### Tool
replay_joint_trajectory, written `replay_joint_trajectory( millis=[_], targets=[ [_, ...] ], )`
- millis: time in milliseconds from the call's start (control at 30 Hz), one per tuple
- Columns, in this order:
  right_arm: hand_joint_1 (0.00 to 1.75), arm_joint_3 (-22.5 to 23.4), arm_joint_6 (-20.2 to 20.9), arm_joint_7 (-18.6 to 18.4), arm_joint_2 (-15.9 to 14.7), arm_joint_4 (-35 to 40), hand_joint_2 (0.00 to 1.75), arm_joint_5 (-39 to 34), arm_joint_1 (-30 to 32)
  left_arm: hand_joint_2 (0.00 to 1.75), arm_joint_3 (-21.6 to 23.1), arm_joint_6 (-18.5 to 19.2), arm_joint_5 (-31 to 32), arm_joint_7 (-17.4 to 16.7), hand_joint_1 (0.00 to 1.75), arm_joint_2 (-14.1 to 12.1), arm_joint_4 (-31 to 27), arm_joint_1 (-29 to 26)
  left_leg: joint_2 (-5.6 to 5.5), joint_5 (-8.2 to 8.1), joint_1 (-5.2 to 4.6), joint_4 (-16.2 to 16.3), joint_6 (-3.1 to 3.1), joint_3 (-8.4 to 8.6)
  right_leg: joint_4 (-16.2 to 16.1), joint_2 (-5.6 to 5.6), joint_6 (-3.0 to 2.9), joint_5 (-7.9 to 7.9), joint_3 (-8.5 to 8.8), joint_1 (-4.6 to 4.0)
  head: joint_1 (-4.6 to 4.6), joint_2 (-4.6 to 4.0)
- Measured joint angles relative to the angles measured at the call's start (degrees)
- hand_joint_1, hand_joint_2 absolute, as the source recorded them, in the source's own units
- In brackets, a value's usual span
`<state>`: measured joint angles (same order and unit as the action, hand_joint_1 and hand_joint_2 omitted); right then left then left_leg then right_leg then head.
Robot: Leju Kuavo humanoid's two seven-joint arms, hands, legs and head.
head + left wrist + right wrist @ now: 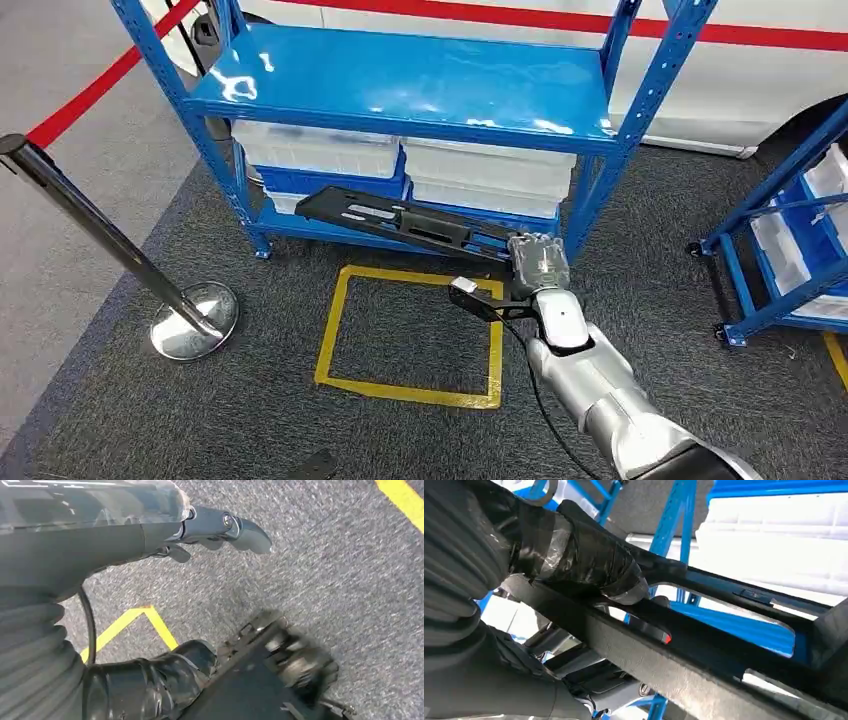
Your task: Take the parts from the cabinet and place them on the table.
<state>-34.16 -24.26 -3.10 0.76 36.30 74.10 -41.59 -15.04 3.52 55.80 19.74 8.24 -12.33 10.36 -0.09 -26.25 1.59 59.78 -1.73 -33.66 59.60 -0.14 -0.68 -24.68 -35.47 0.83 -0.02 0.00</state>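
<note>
The long black part hangs tilted in front of the blue cabinet's lower shelf, its far end still near the white bins. My right hand grips the part's near end, just left of the cabinet's front right post. In the right wrist view the taped thumb of my right hand wraps over a bar of the black part. My left hand hangs over the grey carpet with its fingers loosely extended and nothing in them.
A yellow taped square marks the carpet below the part. A chrome stanchion with a round base leans at the left, by a red belt. A second blue wheeled rack stands right. A white vehicle is behind.
</note>
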Motion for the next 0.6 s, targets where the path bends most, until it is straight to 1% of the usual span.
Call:
replay_joint_trajectory(
  millis=[33, 100, 133, 167, 200, 233, 267, 300, 333, 367, 400, 433, 467, 500, 533, 600],
  targets=[
    [1.75, 0.0, 0.1, -0.3, 0.0, 0.0, 1.75, 0.1, -0.1, 1.75, 0.0, 0.0, 0.0, 0.0, 0.0, 0.0, 0.0, 0.0, -0.21, 0.21, -0.31, -0.7, 0.62, -0.11, 0.4, 0.12, 0.41, 0.04, -0.37, -0.18, 0.09, 0.0],
    [1.75, 0.0, 0.4, -0.6, 0.0, 0.5, 1.75, 0.5, 0.1, 1.75, 0.0, 0.1, 0.0, -0.2, 0.0, 0.0, 0.0, -0.2, -0.22, 0.43, -0.48, -0.5, 1.27, -0.42, 0.0, 0.12, 1.07, 0.5, -0.51, -0.21, 0.06, 0.0],
    [1.75, 0.0, 0.7, -0.5, 0.0, 0.9, 1.75, 0.5, 0.2, 1.75, 0.0, -0.1, -0.5, -0.3, 0.0, 0.0, 0.0, -0.3, -0.2, 0.59, -0.53, -0.6, 1.66, -0.48, -0.2, 0.08, 1.42, 0.66, -0.47, -0.07, 0.04, 0.0],
    [1.75, 0.0, 1.4, -0.2, 0.0, 1.6, 1.75, 0.2, 0.6, 1.75, 0.0, -0.4, -0.8, -0.3, 0.0, -0.1, 0.0, -0.2, -0.15, 1.06, -0.28, -1.1, 2.38, -0.35, 0.0, 0.11, 1.7, 0.37, -0.65, 0.02, 0.04, 0.0],
    [1.75, 0.0, 1.9, 0.0, -0.1, 2.7, 1.75, 0.0, 1.5, 1.75, 0.0, -0.7, -1.2, -0.2, 0.0, -0.1, 0.0, -0.2, -0.1, 1.29, -0.21, -1.3, 2.73, -0.36, 0.9, 0.13, 1.87, -0.67, -0.94, 0.16, 0.09, 0.0],
    [1.75, -0.1, 2.4, 0.0, -0.3, 4.0, 1.75, -0.1, 2.6, 1.75, -0.1, -1.1, -1.5, 0.0, 0.0, -0.1, 0.0, -0.2, -0.1, 1.37, -0.21, -1.4, 3.03, -0.46, 3.6, 0.12, 2.02, -2.72, -2.04, 0.13, 0.07, 0.0],
    [1.75, -0.2, 2.5, 0.0, -0.7, 5.4, 1.75, -0.4, 4.0, 1.75, -0.2, -1.2, -1.8, 0.1, 0.0, -0.1, 0.0, -0.4, -0.1, 1.41, -0.24, -1.4, 3.09, -0.58, 8.4, 0.16, 2.19, -5.35, -4.14, 0.09, 0.09, 0.0],
    [1.75, -0.3, 2.2, 0.0, -1.1, 6.4, 1.75, -0.9, 5.6, 1.75, -0.2, -1.4, -2.0, 0.1, 0.0, -0.1, 0.0, -0.6, -0.1, 1.45, -0.35, -1.4, 3.16, -0.66, 13.1, 0.16, 2.34, -7.38, -6.25, 0.09, 0.04, 0.0],
    [1.75, -0.4, 1.7, 0.2, -1.4, 7.4, 1.75, -1.5, 7.3, 1.75, -0.3, -1.6, -2.3, 0.1, 0.0, -0.1, 0.0, -0.9, -0.11, 1.45, -0.4, -1.3, 3.19, -0.74, 16.6, 0.14, 2.38, -8.36, -7.78, 0.1, 0.07, 0.0],
    [1.75, -0.4, 1.0, 0.6, -1.9, 8.0, 1.75, -2.0, 8.8, 1.75, -0.4, -1.8, -2.6, 0.2, 0.0, -0.1, 0.0, -1.2, -0.19, 1.46, -0.44, -1.3, 3.22, -0.74, 17.2, 0.14, 2.37, -7.94, -7.96, 0.09, 0.04, 0.0],
    [1.75, -0.4, 0.3, 0.7, -2.6, 8.6, 1.75, -2.1, 10.1, 1.75, -0.6, -2.0, -2.9, 0.2, 0.0, -0.2, 0.0, -1.5, -0.32, 1.46, -0.45, -1.3, 3.21, -0.74, 15.3, 0.15, 2.23, -6.43, -6.95, 0.08, 0.09, 0.0],
    [1.75, -0.4, -0.1, 0.7, -3.3, 9.5, 1.75, -2.1, 11.2, 1.75, -0.6, -2.2, -3.0, 0.4, 0.0, -0.2, 0.0, -1.7, -0.48, 1.45, -0.46, -1.3, 3.21, -0.74, 11.1, 0.14, 1.98, -4.09, -4.7, 0.07, 0.07, 0.0],
    [1.75, -0.4, -0.1, 0.7, -4.0, 10.6, 1.75, -1.7, 12.1, 1.75, -0.7, -2.3, -3.2, 0.5, 0.0, -0.2, 0.0, -1.8, -0.56, 1.42, -0.5, -1.2, 3.17, -0.71, 5.6, 0.12, 1.62, -1.6, -1.88, 0.01, 0.07, 0.0],
    [1.75, -0.4, 0.1, 0.9, -4.7, 12.1, 1.75, -1.5, 12.9, 1.75, -0.8, -2.4, -3.6, 0.6, 0.0, -0.2, 0.0, -2.0, -0.54, 1.35, -0.52, -1.2, 3.06, -0.75, 0.9, 0.07, 1.07, -0.51, 0.28, -0.16, 0.09, 0.0],
    [1.75, -0.4, 0.5, 0.9, -5.5, 14.0, 1.75, -1.1, 13.8, 1.75, -1.0, -2.7, -4.0, 0.9, 0.0, -0.2, 0.0, -2.1, -0.51, 1.3, -0.96, -1.0, 2.72, -1.05, -0.1, -0.03, 0.85, -1.02, 0.68, -0.65, 0.05, 0.0],
    [1.75, -0.4, 1.5, 0.4, -6.5, 17.4, 1.75, -0.3, 15.7, 1.75, -1.6, -3.0, -4.3, 1.0, 0.0, -0.2, 0.0, -2.5, -0.32, 1.37, -0.81, -1.1, 2.27, -1.03, 0.0, 0.3, 0.72, -0.86, 0.43, -0.72, 0.02, 0.0]
  ],
)
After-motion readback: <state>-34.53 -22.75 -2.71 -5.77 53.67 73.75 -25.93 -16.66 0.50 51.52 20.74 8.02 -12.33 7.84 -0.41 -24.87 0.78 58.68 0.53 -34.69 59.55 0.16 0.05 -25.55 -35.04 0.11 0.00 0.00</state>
